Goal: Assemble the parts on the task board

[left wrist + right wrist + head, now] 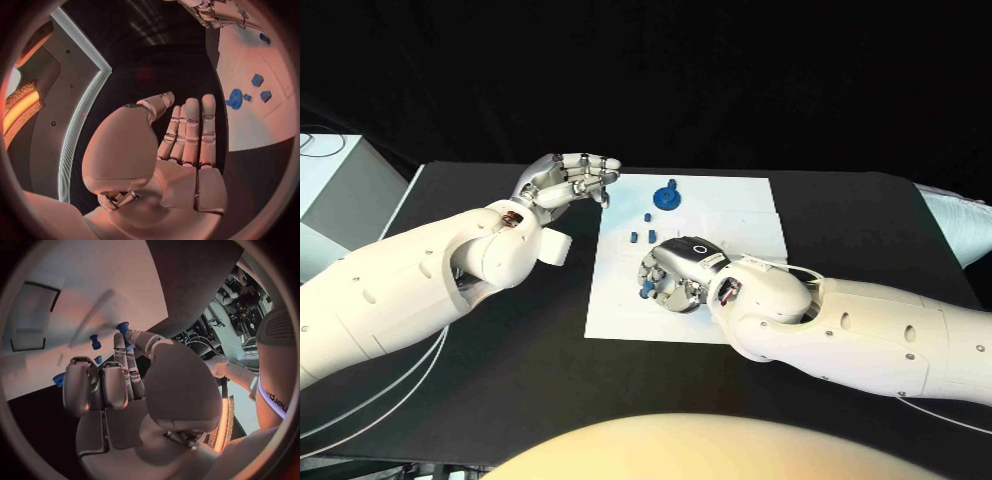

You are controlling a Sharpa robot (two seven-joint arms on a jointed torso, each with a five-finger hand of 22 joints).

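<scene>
**Risk: small part slipping from right hand over board**

Head view: task board mid counter. Right hand low over board's near half, pinching a blue part; could slip out or knock loose neighbours. Left hand raised beside board's far-left corner, fingers loosely curled, holding nothing. Counted: one round blue part, about three small loose ones.

Left wrist view: fingers straight, empty.

Right wrist view: blue piece at fingertips.
</scene>
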